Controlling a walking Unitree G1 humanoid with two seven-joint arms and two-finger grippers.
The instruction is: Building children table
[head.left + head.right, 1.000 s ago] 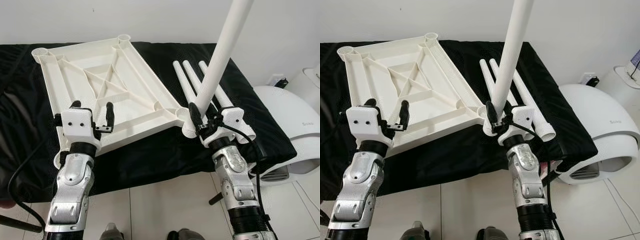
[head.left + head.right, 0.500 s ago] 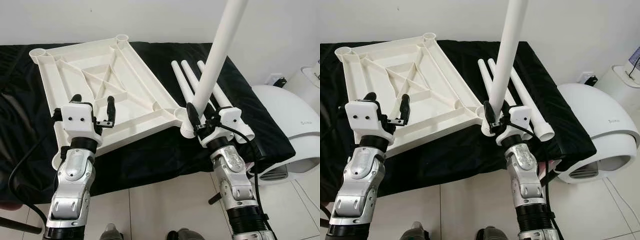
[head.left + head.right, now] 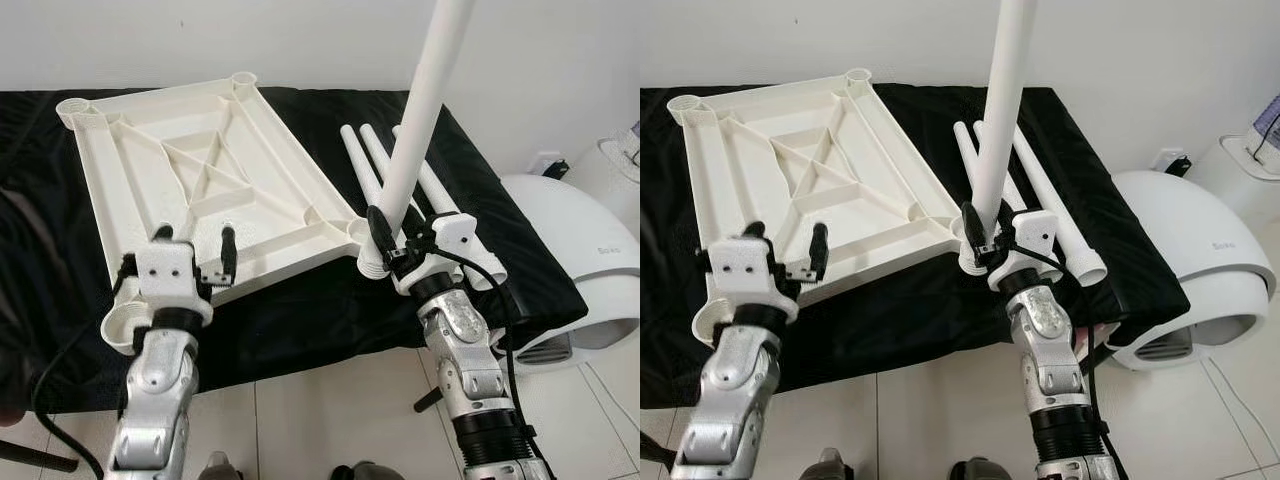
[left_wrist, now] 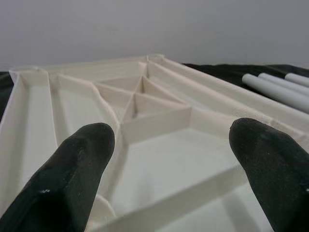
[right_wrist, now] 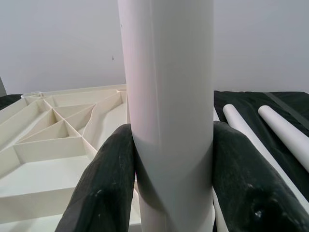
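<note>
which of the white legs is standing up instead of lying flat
The leg in the right pincer, upright at the tabletop's corner socket; the other three lie on the black cloth.

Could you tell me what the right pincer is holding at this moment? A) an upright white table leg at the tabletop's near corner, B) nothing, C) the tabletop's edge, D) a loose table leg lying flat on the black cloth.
A: the right pincer is clamped on the upright white table leg, at the near corner of the upturned tabletop.
</note>
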